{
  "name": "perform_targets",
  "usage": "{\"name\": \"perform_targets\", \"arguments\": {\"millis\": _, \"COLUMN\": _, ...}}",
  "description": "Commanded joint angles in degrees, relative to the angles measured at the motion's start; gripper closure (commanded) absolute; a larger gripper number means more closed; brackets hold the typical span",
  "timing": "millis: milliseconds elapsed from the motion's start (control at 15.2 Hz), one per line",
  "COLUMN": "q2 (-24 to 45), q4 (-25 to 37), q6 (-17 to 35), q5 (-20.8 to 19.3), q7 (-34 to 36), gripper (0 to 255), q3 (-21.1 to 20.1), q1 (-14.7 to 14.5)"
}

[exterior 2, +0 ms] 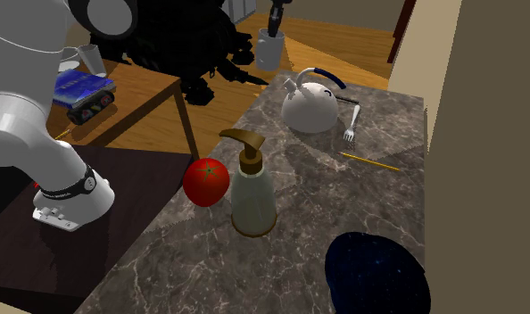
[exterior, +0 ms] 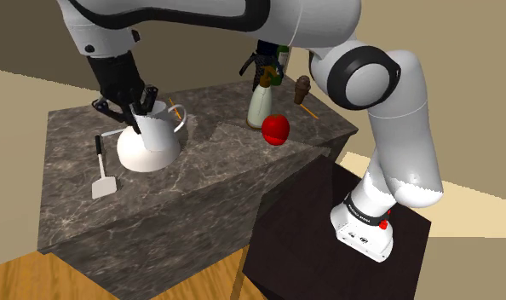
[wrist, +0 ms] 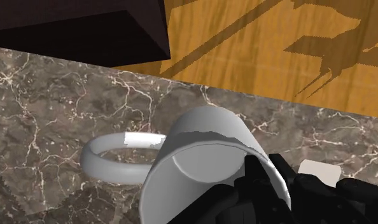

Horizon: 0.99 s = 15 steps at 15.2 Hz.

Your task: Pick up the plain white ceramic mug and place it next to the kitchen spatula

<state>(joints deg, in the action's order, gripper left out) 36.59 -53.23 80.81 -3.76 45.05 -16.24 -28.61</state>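
Note:
The white mug [exterior: 162,128] hangs tilted above the far end of the dark marble counter [exterior: 200,183], its handle [wrist: 114,156] sticking out sideways. My black gripper [exterior: 139,112] is shut on the mug's rim wall, one finger inside the cup. In the second exterior view the mug [exterior 2: 268,51] hangs under the gripper [exterior 2: 275,31] beyond the white kettle. The wrist view has the fingers [wrist: 264,178] clasping the mug [wrist: 207,165] over the marble. The spatula [exterior: 102,175], white blade and black handle, lies flat on the counter just off the mug; it also lies beside the kettle [exterior 2: 350,129].
A round white kettle [exterior 2: 310,109] with a blue handle sits near the mug [exterior: 145,153]. Farther along the counter stand a soap dispenser [exterior 2: 252,192], a red tomato [exterior 2: 206,181], a yellow stick [exterior 2: 370,161] and a dark blue dish [exterior 2: 377,272]. A dark side table [exterior 2: 120,116] stands beside the counter.

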Motion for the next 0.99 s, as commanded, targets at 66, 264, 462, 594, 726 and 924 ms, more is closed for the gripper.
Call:
{"name": "perform_targets", "arguments": {"millis": 66, "q2": -1.07, "q4": -3.94, "q6": 2.89, "q5": 0.20, "q7": 0.15, "gripper": 255, "q3": -0.09, "q1": 0.33}}
{"name": "perform_targets", "arguments": {"millis": 264, "q2": -1.84, "q4": -7.58, "q6": 5.73, "q5": 0.35, "q7": 0.02, "gripper": 255, "q3": -0.11, "q1": 0.76}}
{"name": "perform_targets", "arguments": {"millis": 462, "q2": -2.33, "q4": -10.72, "q6": 8.36, "q5": 0.44, "q7": -0.10, "gripper": 255, "q3": -0.10, "q1": 1.09}}
{"name": "perform_targets", "arguments": {"millis": 594, "q2": -2.52, "q4": -12.59, "q6": 10.03, "q5": 0.47, "q7": -0.17, "gripper": 255, "q3": -0.09, "q1": 1.27}}
{"name": "perform_targets", "arguments": {"millis": 726, "q2": -2.63, "q4": -14.32, "q6": 11.63, "q5": 0.48, "q7": -0.24, "gripper": 255, "q3": -0.06, "q1": 1.43}}
{"name": "perform_targets", "arguments": {"millis": 924, "q2": -2.64, "q4": -16.67, "q6": 13.95, "q5": 0.47, "q7": -0.33, "gripper": 255, "q3": -0.02, "q1": 1.61}}
